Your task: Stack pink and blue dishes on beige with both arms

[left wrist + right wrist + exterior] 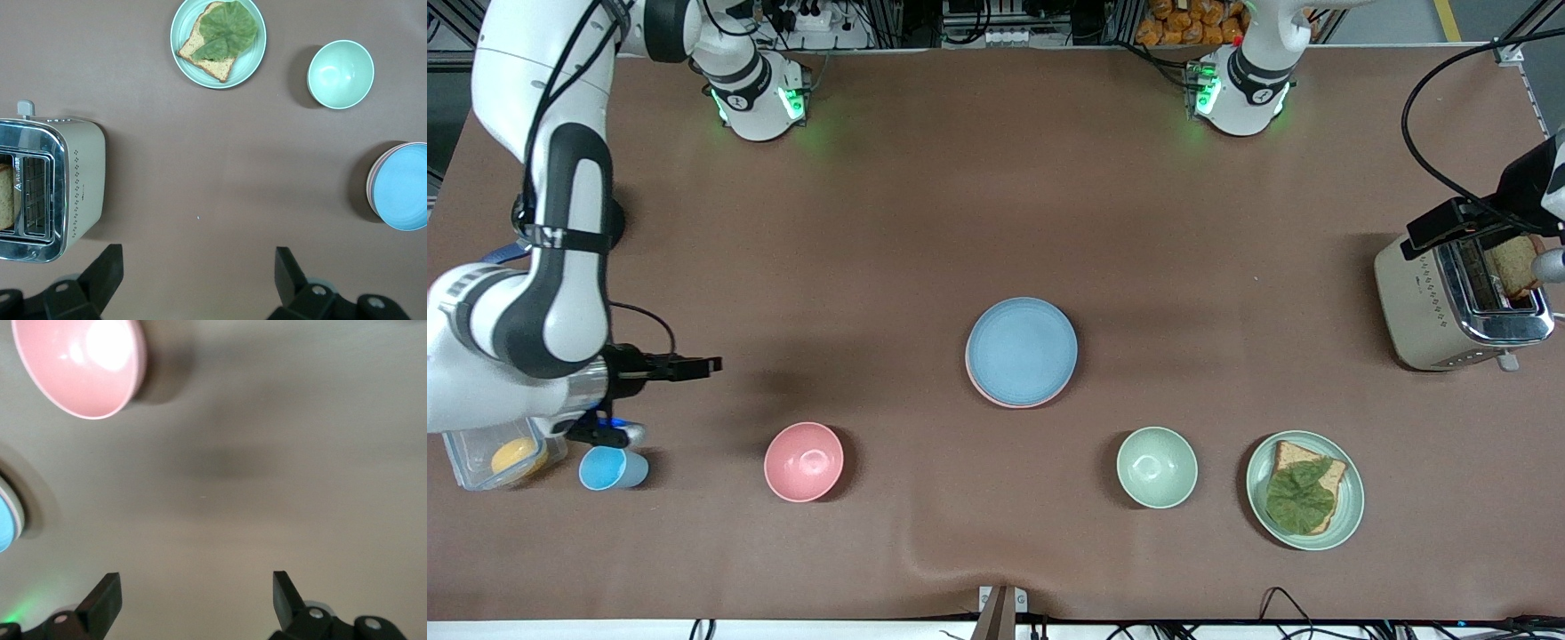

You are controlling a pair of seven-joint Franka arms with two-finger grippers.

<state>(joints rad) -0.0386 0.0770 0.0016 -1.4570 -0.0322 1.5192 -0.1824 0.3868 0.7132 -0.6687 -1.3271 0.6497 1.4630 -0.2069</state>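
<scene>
The light blue plate (1021,348) lies on the pale pink plate (996,396) in the middle of the table; only a thin pink rim shows under it. The same blue plate (405,188) shows in the left wrist view. The beige plate is hidden or out of view. My left gripper (197,257) hangs open and empty over bare table beside the toaster, at the left arm's end. My right gripper (197,583) is open and empty, well above the table by the blue cup, at the right arm's end.
A toaster (1458,307) holds a bread slice (1512,265). Nearer the camera sit a pale green plate (1352,507) with toast and lettuce, a green bowl (1157,467), a pink bowl (804,461), a blue cup (609,468) and a clear box (467,458).
</scene>
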